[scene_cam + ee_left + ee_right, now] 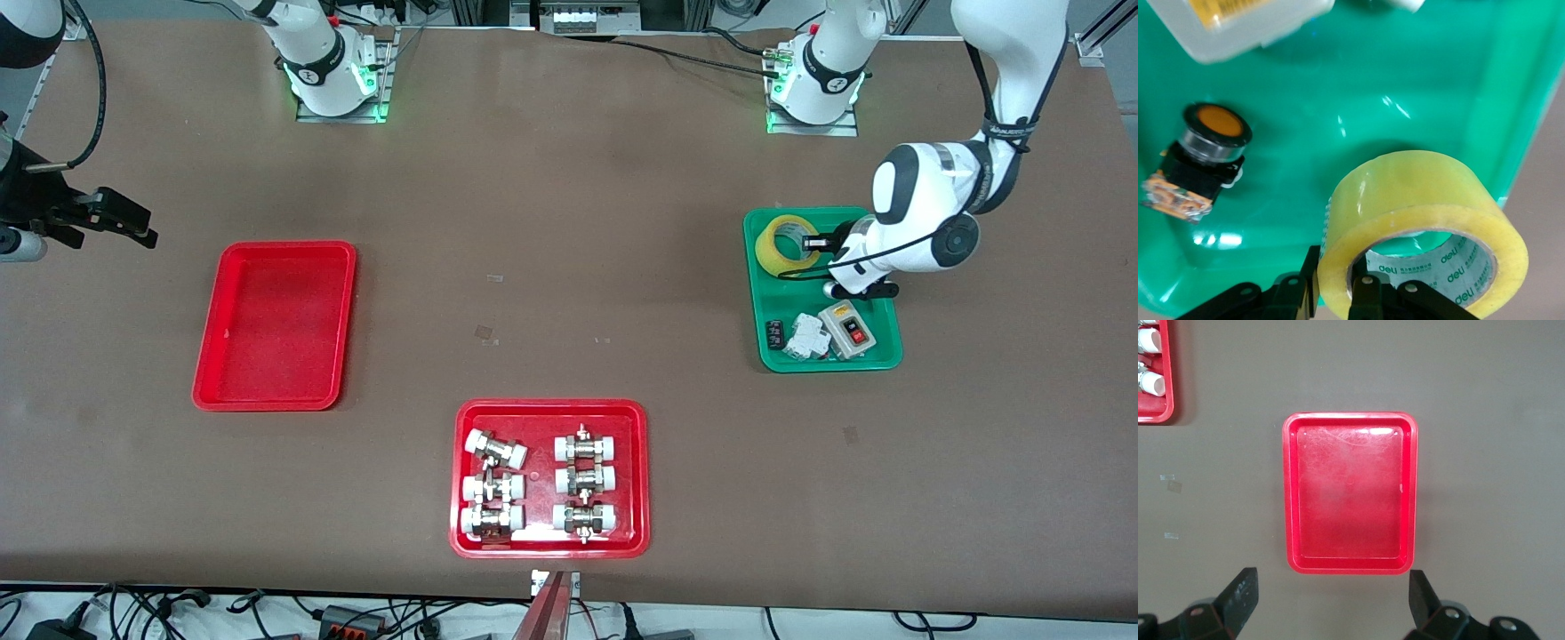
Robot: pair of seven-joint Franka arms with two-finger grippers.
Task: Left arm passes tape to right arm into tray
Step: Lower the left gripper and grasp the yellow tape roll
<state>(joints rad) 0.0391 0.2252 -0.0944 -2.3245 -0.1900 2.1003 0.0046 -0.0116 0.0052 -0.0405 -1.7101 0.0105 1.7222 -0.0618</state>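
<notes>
Spanning brown table (pixel 569 267), cabled edge

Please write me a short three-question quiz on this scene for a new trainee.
1. True or false: the tape lies in the plain red tray.
2. The left end effector grips the roll's: A) wall B) green tray rim C) push button.
3. Fill in: the right end effector is ____, near the right arm's end of the table.

Key: 1 false, it is in the green tray; 2 A; 3 open.
</notes>
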